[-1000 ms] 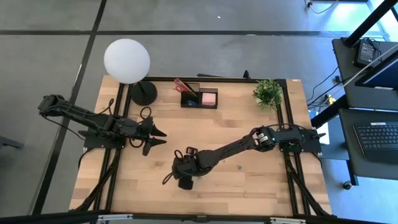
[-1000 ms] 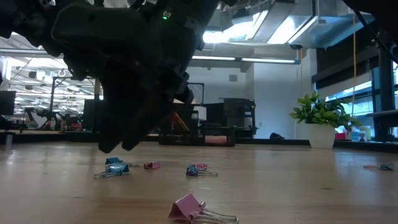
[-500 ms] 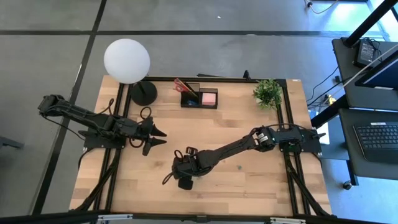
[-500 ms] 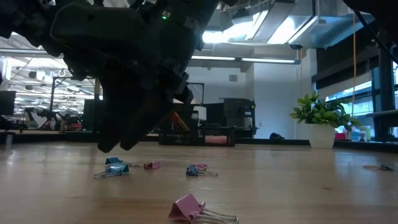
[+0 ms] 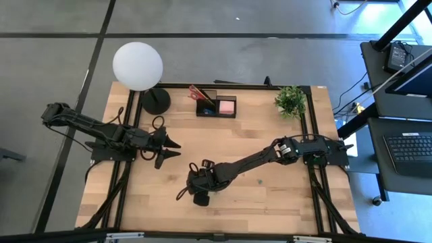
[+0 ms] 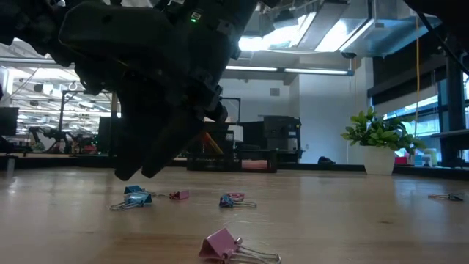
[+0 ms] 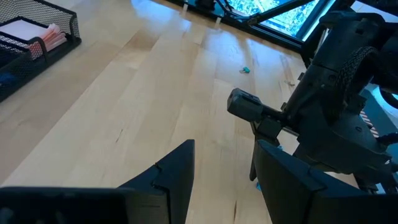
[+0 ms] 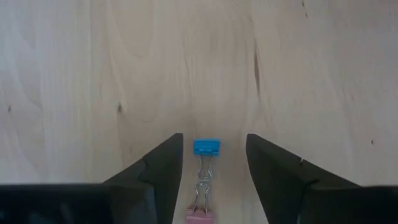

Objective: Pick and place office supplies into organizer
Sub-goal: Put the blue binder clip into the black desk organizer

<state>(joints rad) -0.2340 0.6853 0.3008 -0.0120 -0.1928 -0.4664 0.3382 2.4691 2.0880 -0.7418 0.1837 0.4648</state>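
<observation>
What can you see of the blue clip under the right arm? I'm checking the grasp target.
The blue clip is a small binder clip with a bright blue body and thin wire handles. It lies flat on the wooden table, handles pointing back toward a pink clip. It sits between the open right tool, untouched.

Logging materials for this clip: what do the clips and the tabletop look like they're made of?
Blue clip: seemingly painted sheet metal with bare wire handles, thin and shiny. Pink clip: same build. Table: light wood, judging by the visible grain and plank seams, matte finish.
</observation>
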